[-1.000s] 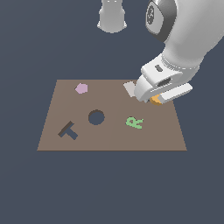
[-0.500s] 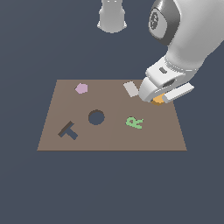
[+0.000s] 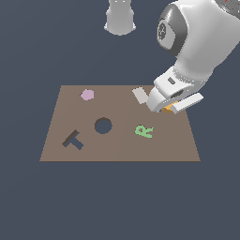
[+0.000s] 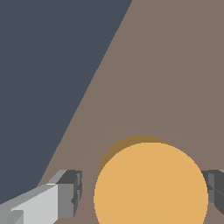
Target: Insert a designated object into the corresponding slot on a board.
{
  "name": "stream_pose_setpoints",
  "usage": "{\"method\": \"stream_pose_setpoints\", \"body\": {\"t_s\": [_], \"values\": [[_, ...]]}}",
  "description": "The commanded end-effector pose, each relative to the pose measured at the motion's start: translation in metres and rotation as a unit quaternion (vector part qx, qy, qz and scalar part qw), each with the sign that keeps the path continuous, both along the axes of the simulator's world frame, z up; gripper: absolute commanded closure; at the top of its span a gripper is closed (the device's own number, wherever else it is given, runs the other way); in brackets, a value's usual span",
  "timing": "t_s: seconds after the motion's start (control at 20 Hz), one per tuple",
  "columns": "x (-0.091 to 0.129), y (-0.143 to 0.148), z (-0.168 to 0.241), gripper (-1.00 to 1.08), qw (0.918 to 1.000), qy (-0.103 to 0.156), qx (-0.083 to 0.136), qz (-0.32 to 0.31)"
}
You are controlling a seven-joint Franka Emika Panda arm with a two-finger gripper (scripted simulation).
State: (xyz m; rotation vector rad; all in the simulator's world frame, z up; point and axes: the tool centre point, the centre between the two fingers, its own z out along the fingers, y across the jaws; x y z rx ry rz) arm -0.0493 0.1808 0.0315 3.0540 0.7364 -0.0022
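Near the board's [image 3: 120, 123] far corner on the exterior view's right, the gripper [image 3: 167, 107] sits low over the orange disc [image 3: 168, 109], which is mostly hidden under the hand. Round slot [image 3: 103, 125] lies mid-board, well apart; T cutout [image 3: 73, 140] towards the near edge, exterior view's left. Green R [image 3: 144, 131] btwn slot and disc; pink pentagon [image 3: 87, 94] by the far edge. Wrist view: disc [image 4: 151, 183] lies on the board [image 4: 175, 78] btwn the fingers [image 4: 65, 194], jaws apart, small gap on the left only, right edge meeting the right finger.
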Motion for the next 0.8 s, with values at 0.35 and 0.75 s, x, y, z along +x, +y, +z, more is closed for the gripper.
{"method": "stream_pose_setpoints", "body": {"t_s": [0.35,0.75], "values": [[0.0004,0.0000,-0.0016,1.08,1.0000,-0.001,0.000,0.000],[0.0020,-0.0001,-0.0005,1.08,1.0000,-0.001,0.000,-0.007]]}}
